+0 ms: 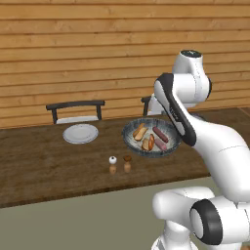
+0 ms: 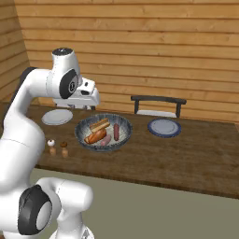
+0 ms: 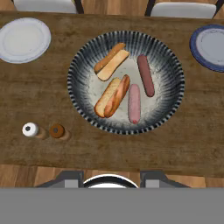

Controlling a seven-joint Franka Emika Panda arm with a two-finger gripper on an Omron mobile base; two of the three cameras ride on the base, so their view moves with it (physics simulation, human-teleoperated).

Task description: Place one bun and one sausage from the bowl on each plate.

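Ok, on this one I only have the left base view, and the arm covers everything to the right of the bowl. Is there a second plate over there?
Observer: Yes. A blue-rimmed plate lies on the table on the far side of the bowl from the white plate. It does not touch the bowl.
Operator: Anything on it yet?
Observer: No, it is bare. In the hand view the two buns and two sausages all lie in the bowl.
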